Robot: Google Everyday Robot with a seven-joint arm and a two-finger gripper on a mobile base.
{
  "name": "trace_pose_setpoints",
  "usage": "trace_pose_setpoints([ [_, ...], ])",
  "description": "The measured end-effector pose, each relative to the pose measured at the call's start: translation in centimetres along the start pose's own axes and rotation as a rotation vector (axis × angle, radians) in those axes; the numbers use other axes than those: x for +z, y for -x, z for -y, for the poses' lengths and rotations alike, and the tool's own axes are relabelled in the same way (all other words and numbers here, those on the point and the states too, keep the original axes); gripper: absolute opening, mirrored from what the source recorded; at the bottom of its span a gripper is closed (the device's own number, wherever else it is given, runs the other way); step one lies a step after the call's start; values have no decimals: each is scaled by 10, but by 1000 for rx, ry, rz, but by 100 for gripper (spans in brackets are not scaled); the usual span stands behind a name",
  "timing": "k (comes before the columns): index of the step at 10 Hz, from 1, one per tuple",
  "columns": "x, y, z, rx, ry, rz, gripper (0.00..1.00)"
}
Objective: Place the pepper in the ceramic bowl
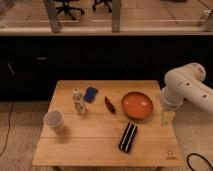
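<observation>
Red pepper (109, 104) was seen slanted far-to-near, left of the ceramic bowl (137, 105), gripper (167, 118) parked right of both, its spread not made out.

One each: pepper (109, 105), bowl (137, 105), cup (54, 121), gripper (167, 118) beside bowl.

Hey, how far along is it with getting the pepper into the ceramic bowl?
Nothing looks done: the pepper lies on the table beside the ceramic bowl, which looks empty. The pepper is not held: the gripper hangs by the table's right edge, beyond the bowl. Left: reach the pepper, grasp it, carry it over and drop it in.
</observation>
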Motion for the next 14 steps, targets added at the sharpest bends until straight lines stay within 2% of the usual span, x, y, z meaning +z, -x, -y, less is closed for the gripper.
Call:
trace_pose_setpoints([
  [14,0,0,0,0,0,0,80],
])
